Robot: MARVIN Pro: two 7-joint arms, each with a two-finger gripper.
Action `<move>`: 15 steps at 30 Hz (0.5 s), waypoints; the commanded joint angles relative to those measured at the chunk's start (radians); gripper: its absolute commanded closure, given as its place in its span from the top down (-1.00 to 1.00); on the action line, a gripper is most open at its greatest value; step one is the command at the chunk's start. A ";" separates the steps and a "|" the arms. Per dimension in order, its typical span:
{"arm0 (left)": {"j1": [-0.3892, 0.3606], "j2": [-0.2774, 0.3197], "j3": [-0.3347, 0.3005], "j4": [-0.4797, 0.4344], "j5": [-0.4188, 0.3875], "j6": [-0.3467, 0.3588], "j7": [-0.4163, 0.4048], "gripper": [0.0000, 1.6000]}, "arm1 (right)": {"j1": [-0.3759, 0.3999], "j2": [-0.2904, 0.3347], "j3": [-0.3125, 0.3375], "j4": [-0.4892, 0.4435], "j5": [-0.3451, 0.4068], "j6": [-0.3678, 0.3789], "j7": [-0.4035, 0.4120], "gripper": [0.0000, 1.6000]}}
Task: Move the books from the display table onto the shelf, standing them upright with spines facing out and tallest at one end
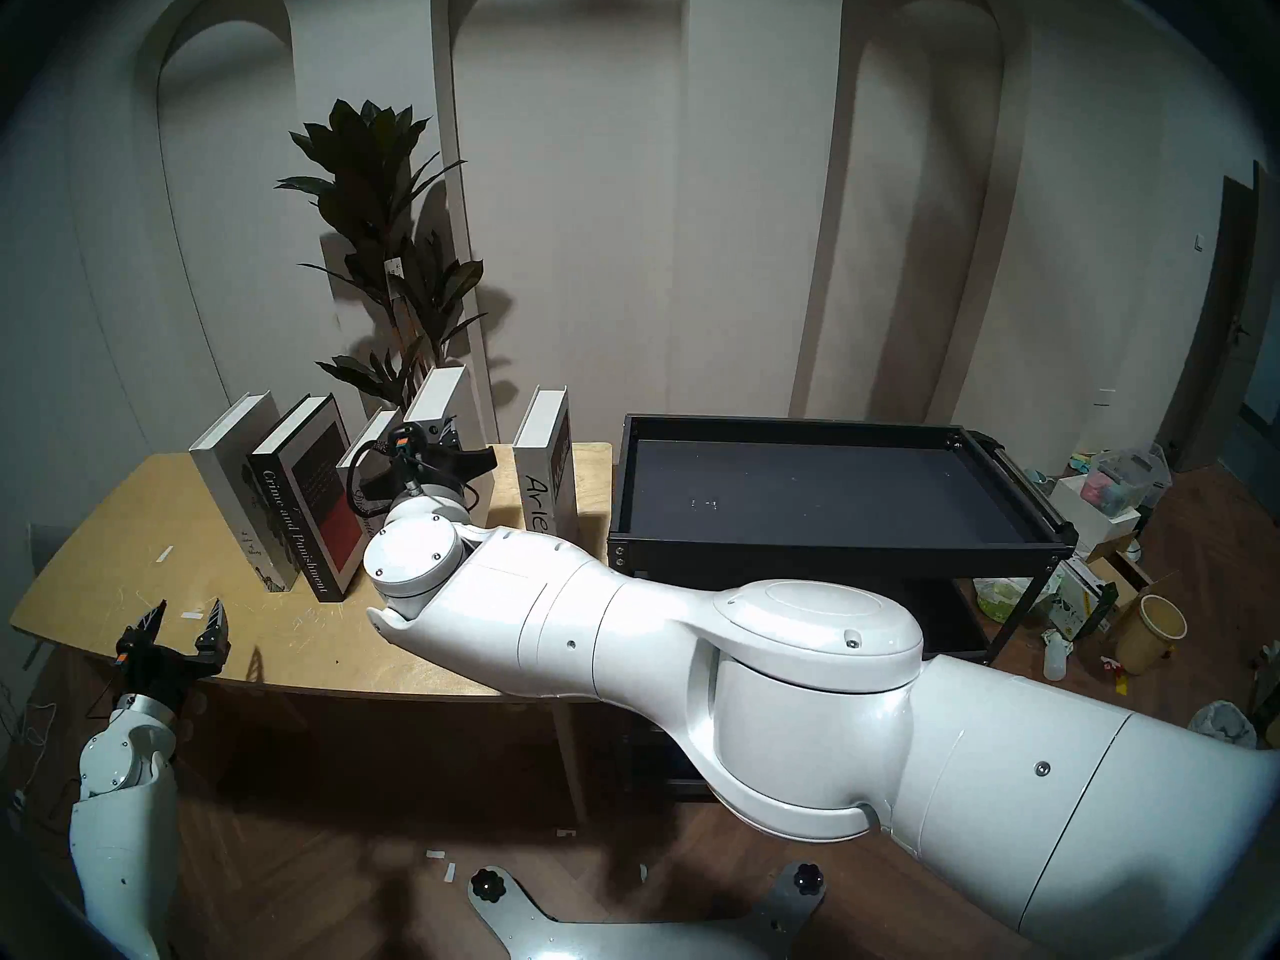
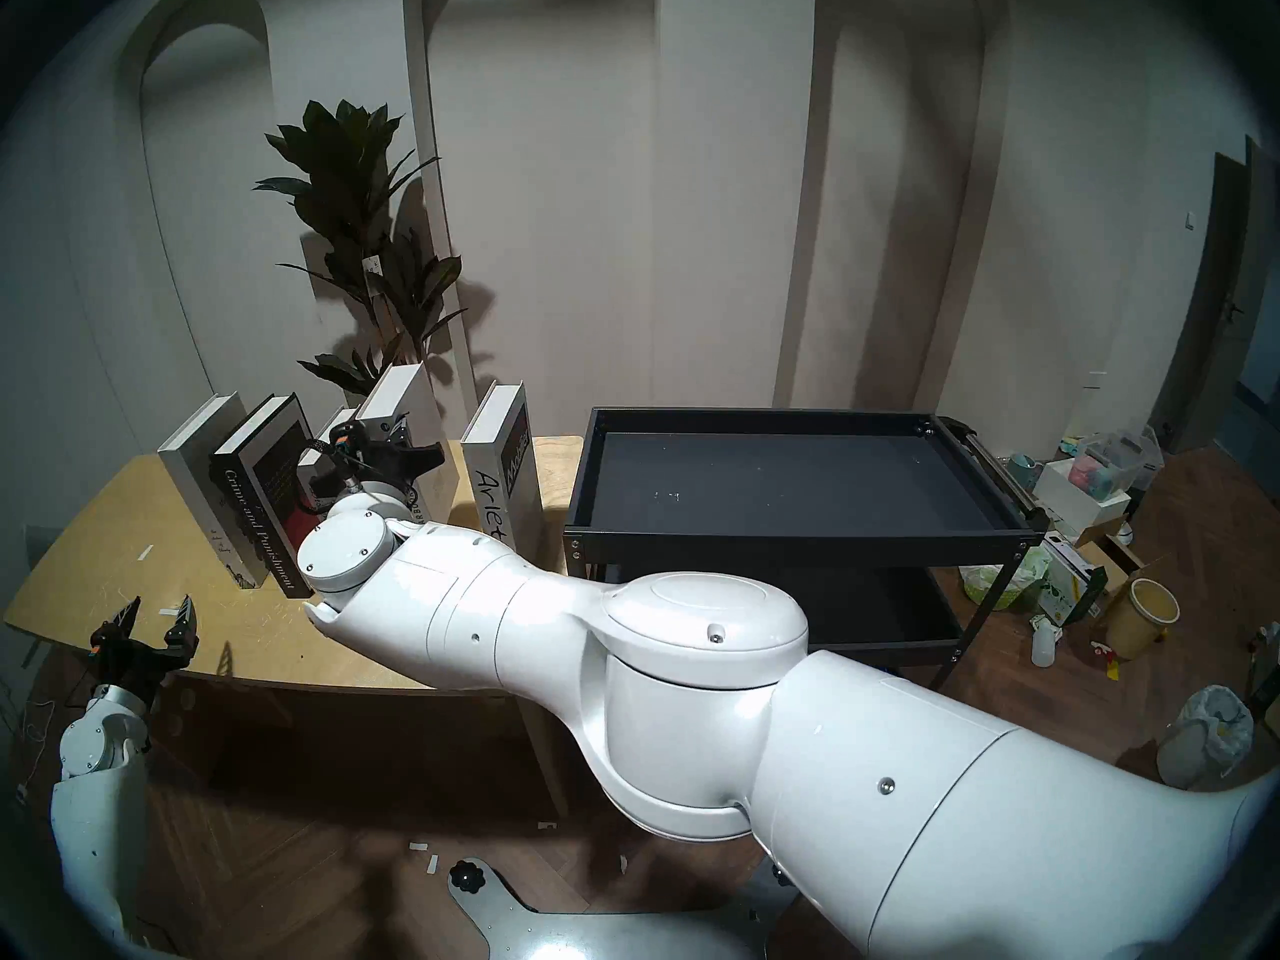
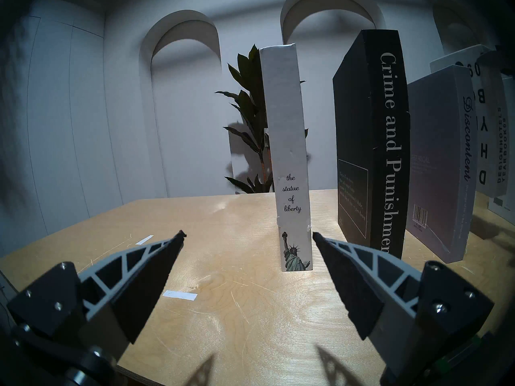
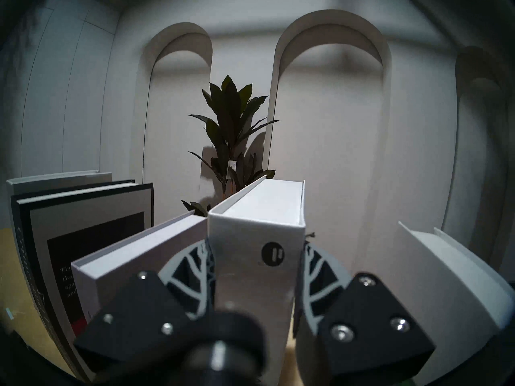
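Note:
Four books stand upright on the wooden display table [image 1: 138, 522], and a fifth is held just above it. From left to right they are the pale grey Statue of Liberty book [image 1: 232, 467], the black "Crime and Punishment" [image 1: 305, 501], the grey "Discontent" [image 1: 367, 446], the white Design Hotels yearbook [image 1: 438, 392] and the white "Arietta" [image 1: 547, 467]. My right gripper [image 4: 256, 246] is shut on the yearbook's spine [image 4: 256, 224], one finger on each cover. My left gripper [image 1: 187, 622] hangs open over the table's front left edge. It points at the Statue of Liberty spine [image 3: 292, 159]. The black shelf [image 1: 831, 553] stands right of the table, with nothing on its top tray.
A tall potted plant [image 1: 388, 210] stands behind the books. White tape strips [image 1: 166, 553] lie on the tabletop. Boxes, bags and a yellow bucket [image 1: 1153, 629] clutter the floor right of the shelf. My right arm [image 1: 692, 633] stretches across the table's front edge.

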 commanded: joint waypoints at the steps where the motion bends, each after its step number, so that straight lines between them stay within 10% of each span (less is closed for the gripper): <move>1: -0.009 0.012 -0.004 -0.014 0.001 -0.005 -0.002 1.00 | 0.080 -0.015 0.018 -0.032 -0.022 -0.024 -0.036 -1.00; 15: -0.008 0.013 -0.004 -0.016 0.002 -0.005 -0.003 1.00 | 0.160 -0.015 0.040 -0.086 -0.064 -0.078 -0.151 -1.00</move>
